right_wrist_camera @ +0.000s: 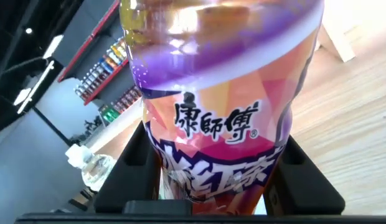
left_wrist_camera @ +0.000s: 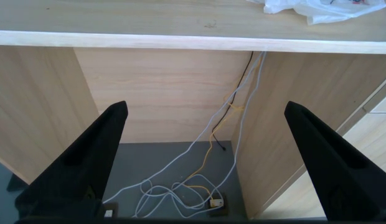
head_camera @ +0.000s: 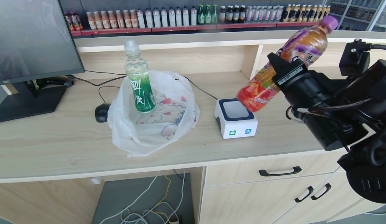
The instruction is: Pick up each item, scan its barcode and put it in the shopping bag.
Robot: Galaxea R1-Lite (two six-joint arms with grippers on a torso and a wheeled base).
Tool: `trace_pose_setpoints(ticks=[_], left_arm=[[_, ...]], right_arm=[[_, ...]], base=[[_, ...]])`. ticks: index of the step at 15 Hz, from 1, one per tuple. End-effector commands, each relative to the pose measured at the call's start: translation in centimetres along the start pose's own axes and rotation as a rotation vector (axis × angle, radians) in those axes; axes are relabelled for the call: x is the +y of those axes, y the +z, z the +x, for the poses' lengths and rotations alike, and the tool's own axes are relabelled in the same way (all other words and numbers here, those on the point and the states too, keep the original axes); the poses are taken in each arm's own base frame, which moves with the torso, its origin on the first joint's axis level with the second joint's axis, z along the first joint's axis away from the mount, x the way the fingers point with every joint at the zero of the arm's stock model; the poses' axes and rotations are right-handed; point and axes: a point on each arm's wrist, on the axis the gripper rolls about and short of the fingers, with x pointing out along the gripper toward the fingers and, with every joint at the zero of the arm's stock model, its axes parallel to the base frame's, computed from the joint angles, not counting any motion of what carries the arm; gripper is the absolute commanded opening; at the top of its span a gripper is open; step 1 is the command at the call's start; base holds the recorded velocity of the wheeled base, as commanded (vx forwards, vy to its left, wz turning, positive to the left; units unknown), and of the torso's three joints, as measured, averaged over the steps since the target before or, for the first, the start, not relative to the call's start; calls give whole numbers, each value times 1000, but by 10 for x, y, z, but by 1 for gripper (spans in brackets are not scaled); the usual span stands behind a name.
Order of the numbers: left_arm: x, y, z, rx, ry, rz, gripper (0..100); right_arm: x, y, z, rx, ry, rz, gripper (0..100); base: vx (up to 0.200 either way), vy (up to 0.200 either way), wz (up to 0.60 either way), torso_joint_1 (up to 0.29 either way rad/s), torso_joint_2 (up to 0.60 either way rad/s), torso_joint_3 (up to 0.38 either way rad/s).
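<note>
Counter [head_camera: 56, 146]: green bottle [head_camera: 140, 84] in shopping bag [head_camera: 184, 122], juice bottle [head_camera: 302, 43] aloft

I see open wood along the front edge of the light wooden desk [head_camera: 56, 149] and a gap between the white plastic bag [head_camera: 180, 121], a green-labelled clear bottle [head_camera: 140, 90] upright inside, and the white square scanner box [head_camera: 235, 121]; the dark monitor [head_camera: 31, 40] blocks the back left corner

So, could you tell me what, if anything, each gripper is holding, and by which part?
The right gripper holds the juice bottle around its middle, on the label, with the bottle tilted. The left gripper is open and holds nothing.
</note>
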Motion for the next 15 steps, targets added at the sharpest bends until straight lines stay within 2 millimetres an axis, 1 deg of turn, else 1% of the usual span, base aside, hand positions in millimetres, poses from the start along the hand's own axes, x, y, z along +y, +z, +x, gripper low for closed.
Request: trace_pose_setpoints(ticks=[1,2,3,4,5,7,10,14,15], left_arm=[[0,0,0,-1,2,1,100],[0,0,0,-1,0,1,100],[0,0,0,-1,0,1,100],[0,0,0,-1,0,1,100],[0,0,0,-1,0,1,100],[0,0,0,-1,0,1,100],[0,0,0,-1,2,1,100],[0,0,0,-1,0,1,100],[0,0,0,-1,0,1,100]], right_arm=[[13,7,-7,-12,42,-143,0],[17,9,-8,-22,60,-227,0],[23,6,-11,-15,109,-297,0],[24,4,-12,-24,142,-374,0],[24,4,-12,-31,152,-423,0],[18,-6,-16,-19,163,-526,0],[14,-15,-13,-18,169,-566,0],[11,-10,-8,-52,152,-573,0],[6,-9,-5,-61,136,-580,0]], base=[[0,0,0,0,0,0],[0,0,0,0,0,0],[0,0,0,0,0,0],[0,0,0,0,0,0],[0,0,0,0,0,0],[0,0,0,0,0,0],[0,0,0,0,0,0],[0,0,0,0,0,0],[0,200,0,7,12,2]])
